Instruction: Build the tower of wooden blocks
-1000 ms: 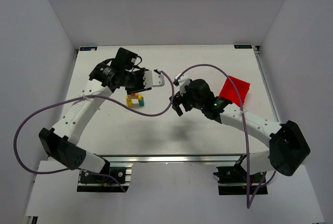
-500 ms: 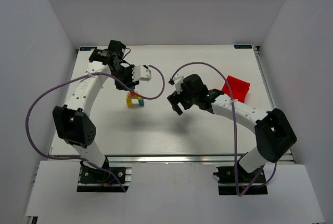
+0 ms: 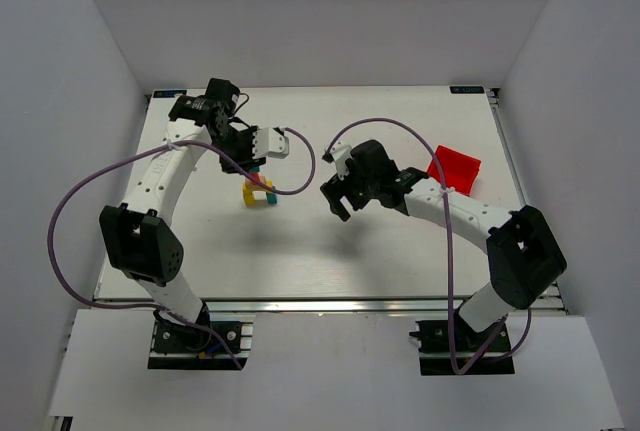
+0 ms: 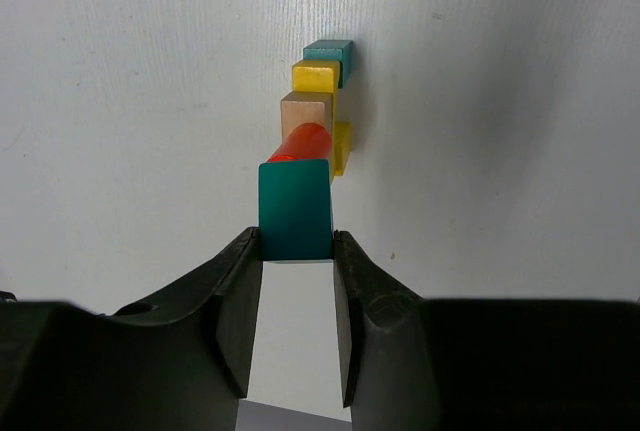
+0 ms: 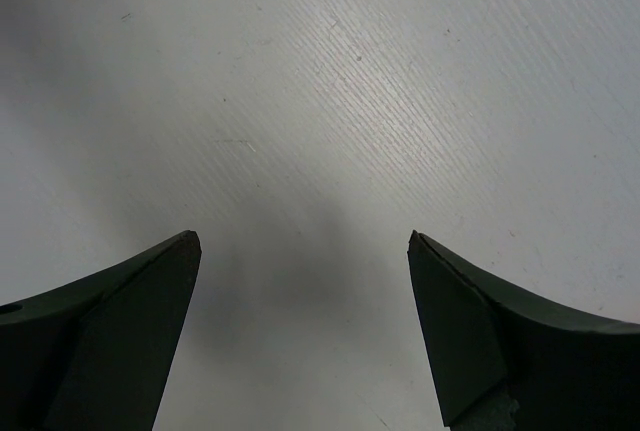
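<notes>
The wood block tower [image 3: 259, 191] stands left of the table's middle. In the left wrist view it shows from above: a teal cube [image 4: 328, 49], a yellow arch [image 4: 316, 77], a tan cube [image 4: 306, 111] and a red block [image 4: 301, 141]. My left gripper [image 4: 296, 241] is shut on a teal block [image 4: 295, 206] and holds it right over the red block; I cannot tell whether they touch. In the top view this gripper [image 3: 257, 158] hovers at the tower's far side. My right gripper [image 5: 303, 241] is open and empty over bare table, right of the tower [image 3: 336, 199].
A red plastic bin [image 3: 455, 169] sits at the right side of the table, behind the right arm's forearm. Purple cables loop from both arms over the table. The table's raised edges run along the front and the sides.
The left arm has swung its elbow in to the right and brought its gripper left, over the tower, with the teal block. The right gripper has come down slightly.
</notes>
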You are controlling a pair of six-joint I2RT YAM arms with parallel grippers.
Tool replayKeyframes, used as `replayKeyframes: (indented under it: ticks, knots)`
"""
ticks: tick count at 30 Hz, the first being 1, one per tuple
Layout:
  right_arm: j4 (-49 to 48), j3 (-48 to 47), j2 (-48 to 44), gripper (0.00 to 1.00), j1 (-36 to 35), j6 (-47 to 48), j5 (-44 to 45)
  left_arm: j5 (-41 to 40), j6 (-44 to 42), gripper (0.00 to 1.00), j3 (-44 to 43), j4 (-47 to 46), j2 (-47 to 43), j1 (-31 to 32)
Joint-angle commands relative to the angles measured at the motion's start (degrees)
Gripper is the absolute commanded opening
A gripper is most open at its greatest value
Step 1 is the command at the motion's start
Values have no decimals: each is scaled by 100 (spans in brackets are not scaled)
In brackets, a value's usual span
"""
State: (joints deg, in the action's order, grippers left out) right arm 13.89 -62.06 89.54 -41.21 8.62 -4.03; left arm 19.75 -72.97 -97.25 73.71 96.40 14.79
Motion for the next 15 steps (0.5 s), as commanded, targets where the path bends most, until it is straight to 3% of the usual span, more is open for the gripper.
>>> replayKeyframes:
  ticks: [1, 15]
  knots:
    - [114, -245, -41, 89, 25, 61, -115, 126, -147, 1, 13, -111, -183, -2]
    - [114, -131, -244, 89, 26, 122, -1, -94, -297, 5, -4, -147, 19, 77]
